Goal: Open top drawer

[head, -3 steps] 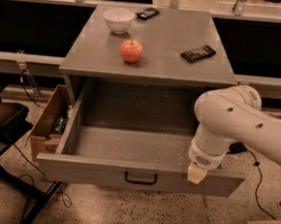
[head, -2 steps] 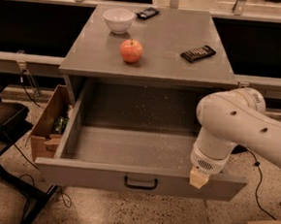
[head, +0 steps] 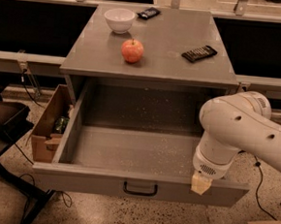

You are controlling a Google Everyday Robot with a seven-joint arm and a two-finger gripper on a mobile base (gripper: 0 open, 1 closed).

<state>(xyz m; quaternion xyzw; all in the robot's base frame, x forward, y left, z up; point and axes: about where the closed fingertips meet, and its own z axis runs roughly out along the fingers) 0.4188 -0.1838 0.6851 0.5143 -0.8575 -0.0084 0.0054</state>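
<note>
The top drawer (head: pixel 139 184) of the grey cabinet stands pulled far out toward me, its deep grey interior (head: pixel 132 150) bare. Its small black bar handle (head: pixel 140 188) sits in the middle of the flat front. My white arm comes in from the right and bends down over the drawer's front right corner. My gripper (head: pixel 201 183) hangs at the drawer's front rim, right of the handle and apart from it; only a pale tan tip shows.
On the cabinet top (head: pixel 159 62) lie a red apple (head: pixel 132 50), a white bowl (head: pixel 119 20) and two dark packets (head: pixel 199 53). An open cardboard box (head: pixel 49 126) stands on the floor at the left. Cables and a dark stand (head: pixel 2 137) are further left.
The drawer has slid a little further out toward me. My arm and gripper have moved slightly right and down along the front rim.
</note>
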